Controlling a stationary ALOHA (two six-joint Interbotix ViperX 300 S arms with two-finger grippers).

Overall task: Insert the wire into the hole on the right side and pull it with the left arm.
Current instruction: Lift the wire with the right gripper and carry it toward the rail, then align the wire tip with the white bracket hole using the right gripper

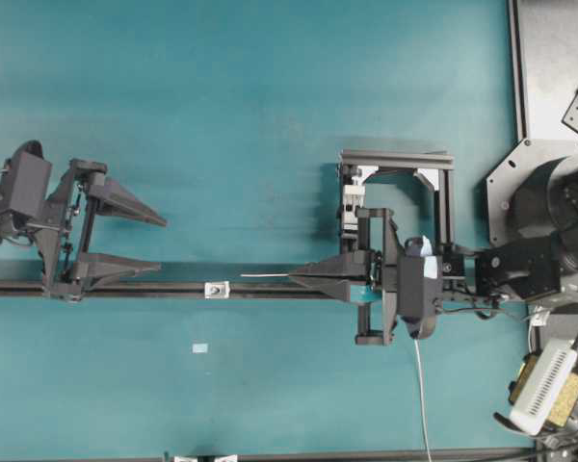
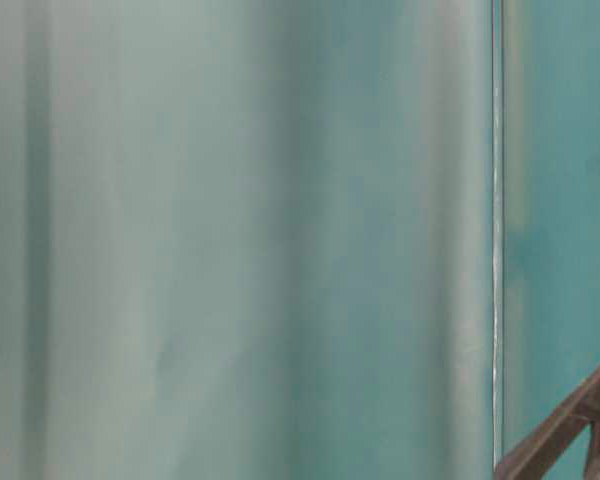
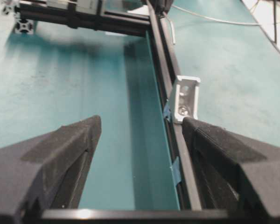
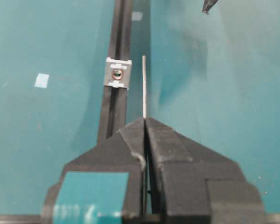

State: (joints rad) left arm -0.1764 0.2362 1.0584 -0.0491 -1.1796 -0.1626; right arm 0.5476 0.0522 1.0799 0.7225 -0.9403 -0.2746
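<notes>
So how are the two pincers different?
The left pincer is wide open and empty; the right pincer is shut on the wire. The right one has blue tape, the left has none. Both are black with long pointed fingers.

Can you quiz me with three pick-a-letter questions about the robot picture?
1. Where is the bracket with the hole?
A. on the black rail
B. inside the left gripper
C. on the white block

2. What colour is the table?
A. red
B. teal
C. yellow

3. What are the right gripper fingers doing?
A. spread wide
B. shut on the wire
C. holding the bracket

Answers: 1 A, it is fixed to the rail; 2 B, teal all over; 3 B, the wire pokes out of the closed tips.
</notes>
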